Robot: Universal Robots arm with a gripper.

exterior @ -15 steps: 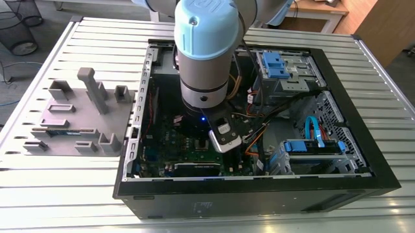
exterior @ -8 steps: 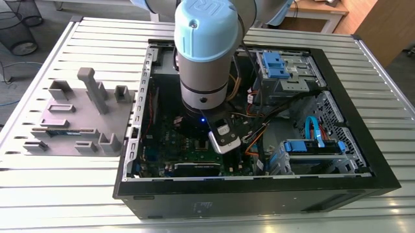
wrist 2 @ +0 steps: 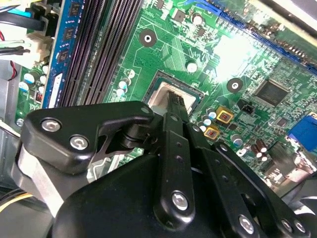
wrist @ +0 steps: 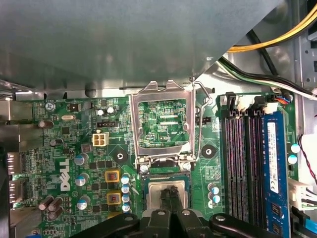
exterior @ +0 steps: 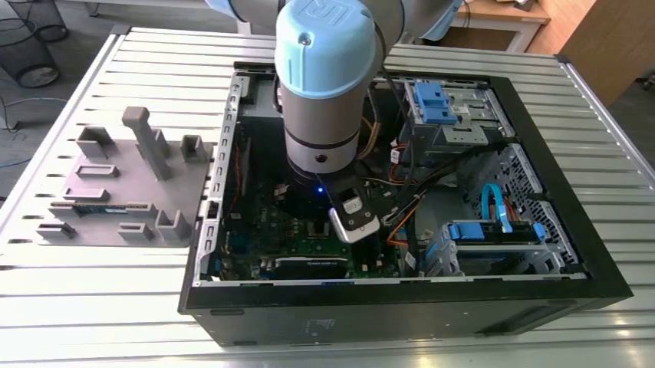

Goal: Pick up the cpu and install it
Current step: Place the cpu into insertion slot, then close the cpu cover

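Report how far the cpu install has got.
Done: the cpu is at the socket of the green board, lying within its dark surround. In hand: the claw rests on the chip's top. Left: the hinged metal frame stands open, so nothing is locked down. Whether the chip is fully seated cannot be told.

Worktop: pale silver, ribbed in parallel slats.
Computer case: black shell, bare grey metal inside.
Moulded tray, at 9 o'clock of the case in the exterior view: uniform matt grey.
Arm: grey tube, light blue cap.
Drive clips, 1 o'clock corner of the case: bright blue.
Board: green with fine paler traces; two yellow squares on it.
Cpu: silver-grey top.
Hand: black.
Memory module: blue, white label.
Socket frame: bare silver.
Cables: yellow, black, white.
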